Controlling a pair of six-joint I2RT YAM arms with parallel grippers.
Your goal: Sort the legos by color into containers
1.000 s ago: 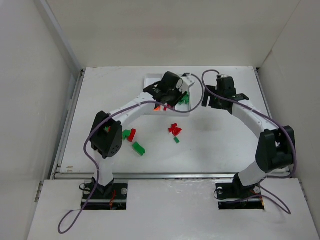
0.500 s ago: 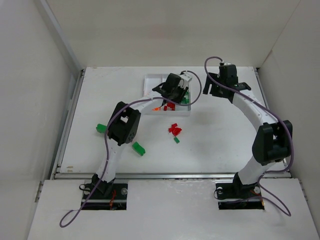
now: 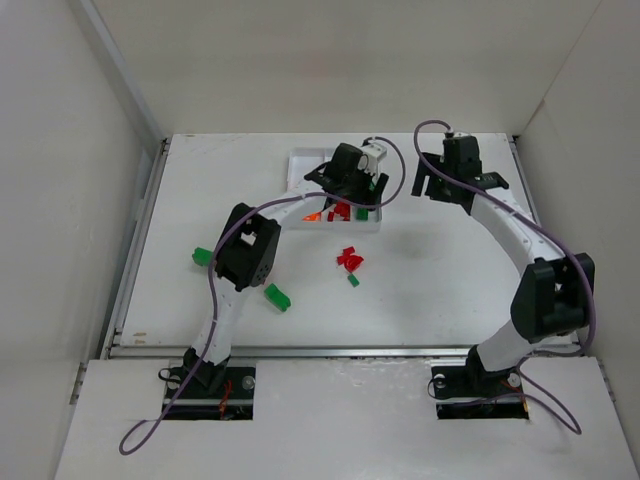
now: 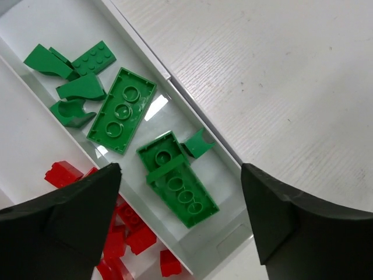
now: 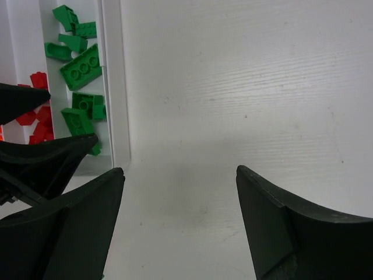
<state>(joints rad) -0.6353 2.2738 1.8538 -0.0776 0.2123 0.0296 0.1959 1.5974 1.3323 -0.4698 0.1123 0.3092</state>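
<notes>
The white tray [image 3: 303, 170] lies at the table's back middle. My left gripper [image 3: 352, 182] hangs open over its right-hand container [image 4: 233, 158], with nothing between the fingers. Green legos [image 4: 178, 178] lie in that container, directly under the jaws. The container beside it holds red legos [image 4: 131, 227], and an orange piece [image 3: 313, 216] lies further left. Loose on the table are a red cluster [image 3: 349, 259], a small green piece [image 3: 353, 281] and two green bricks [image 3: 277, 296] [image 3: 202, 256]. My right gripper [image 3: 450, 182] is open and empty over bare table [image 5: 179, 172], just right of the tray.
The tray's right rim [image 5: 113, 87] runs along the left of the right wrist view, where my left gripper's fingers [image 5: 41, 151] also show. White walls enclose the table on the left, back and right. My left arm's elbow [image 3: 245, 255] stands above the table near the loose green bricks.
My left gripper has gone from shut to open above the green container. The left arm swung toward the tray's right side. The right gripper drifted slightly back and right, still open.
</notes>
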